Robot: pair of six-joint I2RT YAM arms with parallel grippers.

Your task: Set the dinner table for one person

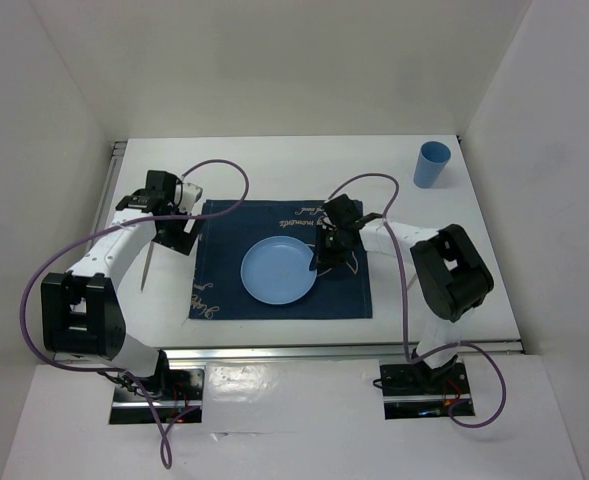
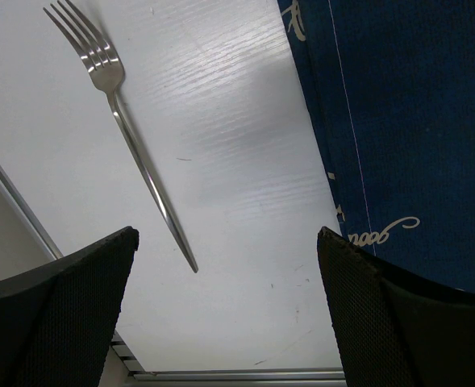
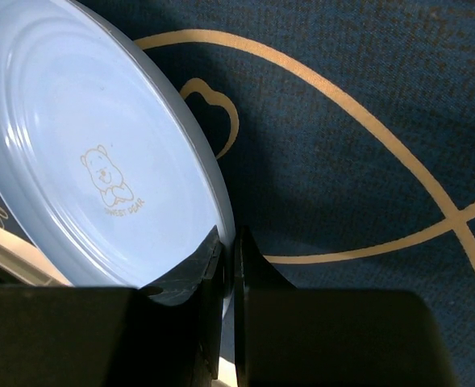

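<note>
A light blue plate (image 1: 277, 271) with a small bear print (image 3: 100, 161) rests on the navy fish-print placemat (image 1: 344, 290) in the middle of the white dinner table (image 1: 274, 165). My right gripper (image 1: 320, 262) is shut on the plate's right rim (image 3: 227, 234), one finger inside the rim and one outside. A silver fork (image 1: 147, 265) lies on the bare table left of the placemat. My left gripper (image 1: 180, 238) hovers open well above the table, between the fork's handle (image 2: 152, 189) and the placemat's left edge (image 2: 414, 121), with nothing between its fingers (image 2: 227, 234).
A blue cup (image 1: 432, 164) stands upright at the table's far right corner. A metal rail (image 1: 344, 348) runs along the near edge, and it also shows just below the left fingers as a metal rail (image 2: 237, 375). White walls close in the left, back and right.
</note>
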